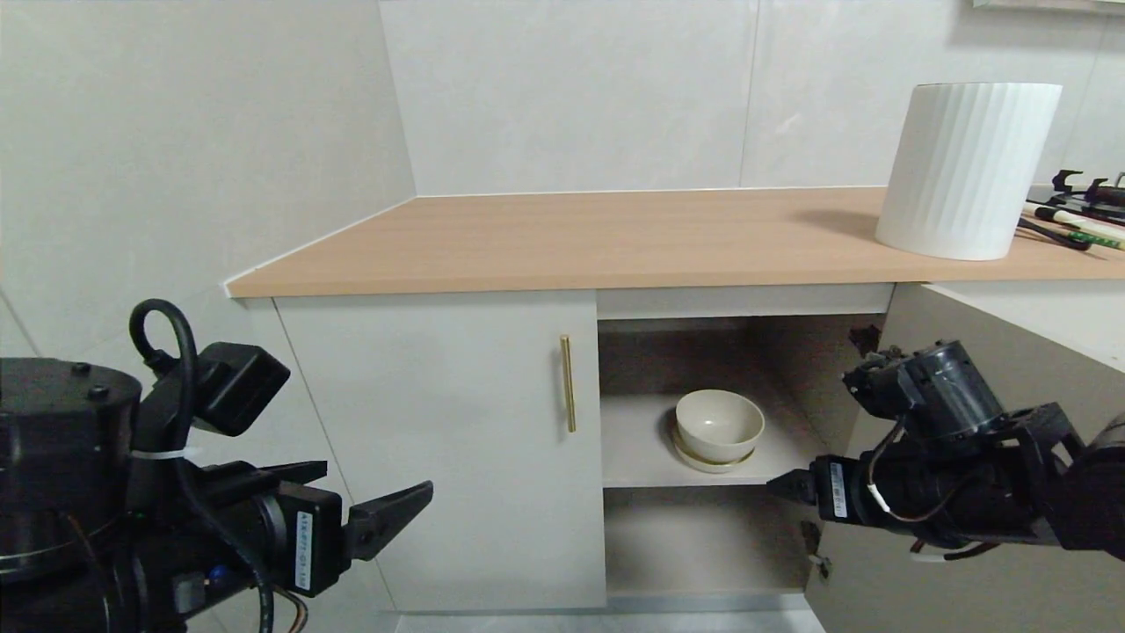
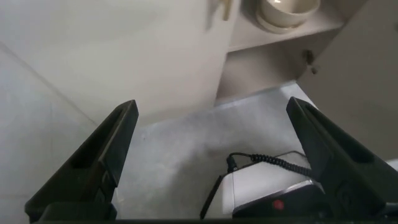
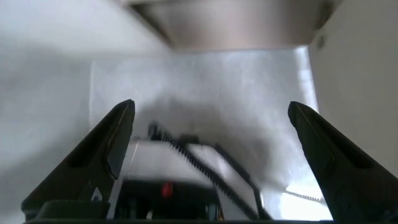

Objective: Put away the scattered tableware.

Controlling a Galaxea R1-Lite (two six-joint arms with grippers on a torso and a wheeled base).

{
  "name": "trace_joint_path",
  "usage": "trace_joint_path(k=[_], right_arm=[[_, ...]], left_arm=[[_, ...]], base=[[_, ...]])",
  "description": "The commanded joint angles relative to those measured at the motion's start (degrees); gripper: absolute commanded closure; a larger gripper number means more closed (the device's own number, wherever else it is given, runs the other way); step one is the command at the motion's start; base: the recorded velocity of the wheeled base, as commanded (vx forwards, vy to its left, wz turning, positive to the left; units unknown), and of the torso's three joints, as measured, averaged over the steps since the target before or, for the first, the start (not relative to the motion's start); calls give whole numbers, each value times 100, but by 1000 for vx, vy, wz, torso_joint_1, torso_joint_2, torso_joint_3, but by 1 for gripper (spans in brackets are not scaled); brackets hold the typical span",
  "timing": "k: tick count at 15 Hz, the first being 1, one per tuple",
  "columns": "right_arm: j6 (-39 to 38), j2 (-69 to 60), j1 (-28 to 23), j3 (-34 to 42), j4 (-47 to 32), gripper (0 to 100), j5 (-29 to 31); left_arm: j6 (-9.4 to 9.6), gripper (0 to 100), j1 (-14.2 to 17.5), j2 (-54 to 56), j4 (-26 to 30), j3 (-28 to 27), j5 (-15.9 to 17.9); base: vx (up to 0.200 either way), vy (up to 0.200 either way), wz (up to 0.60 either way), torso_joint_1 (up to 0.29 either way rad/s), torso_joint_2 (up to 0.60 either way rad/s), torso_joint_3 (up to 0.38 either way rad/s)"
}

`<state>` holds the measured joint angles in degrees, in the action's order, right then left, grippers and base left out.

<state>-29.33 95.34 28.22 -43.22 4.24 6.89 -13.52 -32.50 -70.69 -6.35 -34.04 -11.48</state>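
Two pieces of tableware sat stacked just right of centre in the head view: a cream bowl (image 1: 719,424) resting on a matching plate (image 1: 710,461), both on the middle shelf (image 1: 635,440) of the open cupboard compartment beneath the wooden countertop (image 1: 615,237). Left of that compartment, a closed door (image 1: 439,440) carried a slim gold handle (image 1: 568,383), and the open door (image 1: 888,580) stood at the lower right. The left gripper (image 2: 211,107) hung at the lower left of the head view, its fingers (image 2: 102,155) spread wide with nothing between them. The right gripper (image 3: 211,106) sat at the lower right, its tip level with the shelf's front edge, its fingers (image 3: 99,155) likewise wide apart and empty. Both grippers were apart from the bowl and plate. On the countertop at the upper right stood a white ribbed container (image 1: 967,171), with pens and tools (image 1: 1077,215) beside it at the frame edge.
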Motion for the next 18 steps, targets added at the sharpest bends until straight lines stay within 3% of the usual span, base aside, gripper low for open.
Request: trace_joint_path(k=[1,4,7,18], right_arm=[[6,-402,78,279,6,0,-38],[59,-420,78,481,24,0,-21],[156,-569,87,481,24,0,14],[331,-675,87,525,6,0,23]], left_arm=[[-2,0,68,-85,-24,20,23],[-19,0,-11,-199,-24,46,32],[-160,0,-169,-313,-24,64,32],[-151,0,-318,-410,-24,117,32]], base=[[0,0,0,0,0,0],[-133,0,0,5,0,0],[-200,0,0,1,1,2],[-200,0,0,1,3,3]])
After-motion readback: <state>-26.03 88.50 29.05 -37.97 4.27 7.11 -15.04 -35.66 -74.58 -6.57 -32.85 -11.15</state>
